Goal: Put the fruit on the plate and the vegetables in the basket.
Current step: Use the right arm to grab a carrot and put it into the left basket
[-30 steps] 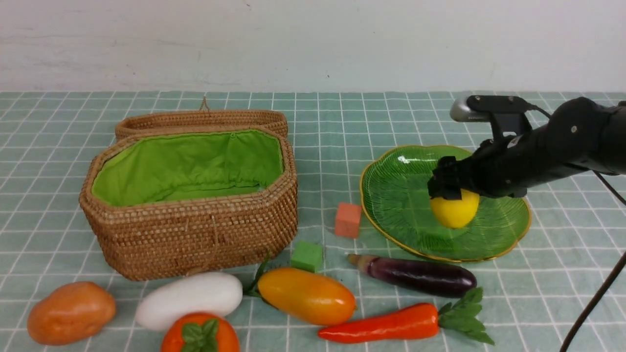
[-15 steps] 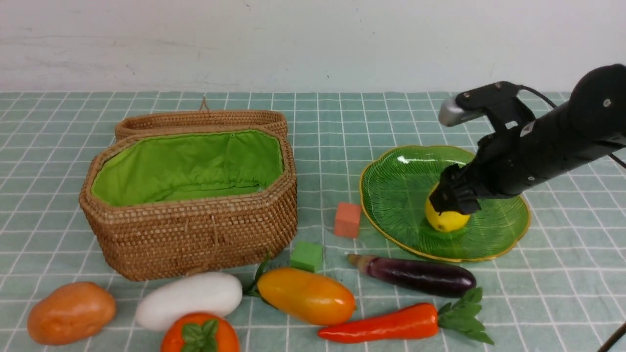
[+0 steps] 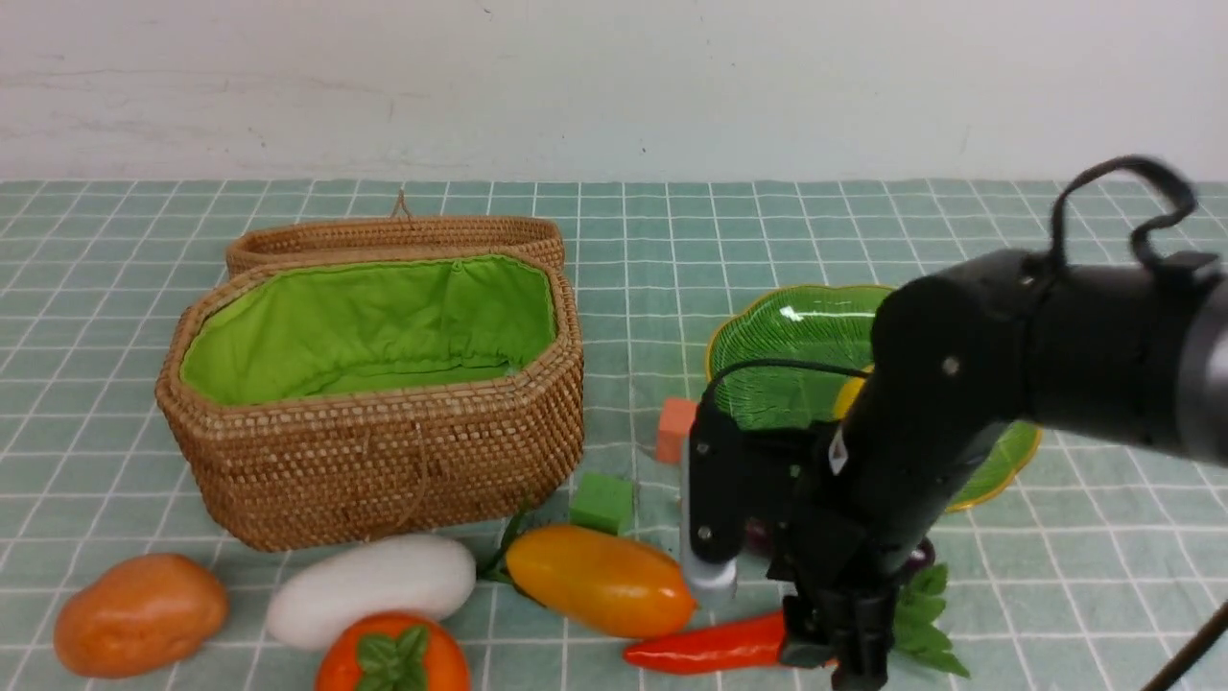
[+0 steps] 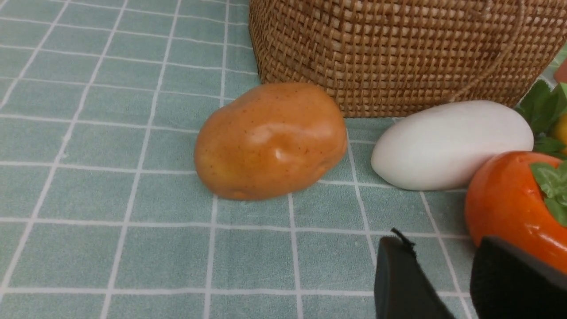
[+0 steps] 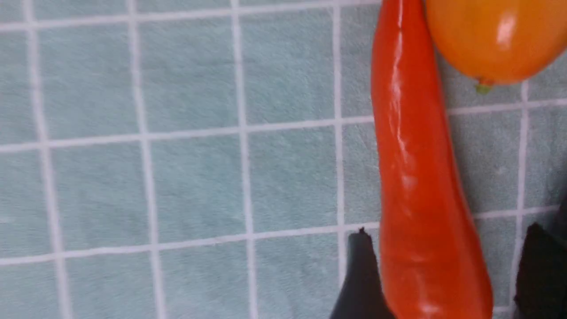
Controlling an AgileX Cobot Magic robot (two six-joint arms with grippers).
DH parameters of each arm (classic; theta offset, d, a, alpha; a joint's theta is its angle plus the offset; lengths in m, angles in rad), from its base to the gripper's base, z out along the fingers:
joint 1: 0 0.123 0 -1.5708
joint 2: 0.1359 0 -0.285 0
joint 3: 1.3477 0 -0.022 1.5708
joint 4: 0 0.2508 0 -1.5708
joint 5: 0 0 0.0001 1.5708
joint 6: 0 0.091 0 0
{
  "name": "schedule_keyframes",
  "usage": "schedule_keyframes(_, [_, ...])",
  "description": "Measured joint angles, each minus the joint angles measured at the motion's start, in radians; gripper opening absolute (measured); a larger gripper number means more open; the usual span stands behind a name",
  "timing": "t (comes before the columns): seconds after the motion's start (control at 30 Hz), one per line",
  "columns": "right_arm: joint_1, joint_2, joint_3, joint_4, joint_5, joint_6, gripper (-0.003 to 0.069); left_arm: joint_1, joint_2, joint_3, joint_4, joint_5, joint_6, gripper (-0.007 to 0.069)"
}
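Note:
My right gripper [image 3: 844,662] [image 5: 447,232] is down at the table's front, open, its fingers on either side of the red pepper [image 3: 710,648] [image 5: 412,177], with a gap on one side. The mango [image 3: 600,581] lies next to the pepper's tip. My arm hides most of the eggplant [image 3: 921,555] and the lemon [image 3: 849,393], which sits on the green plate [image 3: 796,336]. The open basket [image 3: 374,461] stands at the left. In front of it lie the potato [image 4: 270,141], the white radish [image 4: 452,144] and the persimmon [image 4: 514,208]. My left gripper [image 4: 438,248] is open beside the persimmon, with nothing between its fingers.
An orange cube [image 3: 674,427] and a green cube [image 3: 602,501] sit between basket and plate. The basket's wicker lid [image 3: 393,235] hangs open behind it. A black cable runs across the front right corner. The cloth is a green checked one.
My right gripper has left the lemon on the plate, swung forward and down to the red pepper, and its jaws have narrowed around it. The left gripper has not changed.

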Motion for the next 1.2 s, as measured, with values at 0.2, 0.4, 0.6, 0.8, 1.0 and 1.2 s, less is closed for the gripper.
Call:
schedule_keyframes(0.2, [0.012,0.114,0.001,-0.112,-0.064,0.102,0.0449,0.0,0.0,0.0,0.0,0.0,0.0,0.0239])
schedule_keyframes(0.4, [0.009,0.161,-0.028,-0.076,0.027,0.137,0.0362,0.0,0.0,0.0,0.0,0.0,0.0,0.0239])
schedule_keyframes(0.6, [0.009,0.131,-0.09,-0.032,0.281,0.068,0.0362,0.0,0.0,0.0,0.0,0.0,0.0,0.0239])
schedule_keyframes(0.8, [0.009,0.002,-0.377,0.141,0.332,-0.034,0.0362,0.0,0.0,0.0,0.0,0.0,0.0,0.0239])
schedule_keyframes(1.0, [0.014,0.058,-0.648,0.345,0.081,-0.04,0.0362,0.0,0.0,0.0,0.0,0.0,0.0,0.0239])
schedule_keyframes(1.2, [0.016,0.264,-0.875,0.523,-0.117,0.013,0.0362,0.0,0.0,0.0,0.0,0.0,0.0,0.0239])
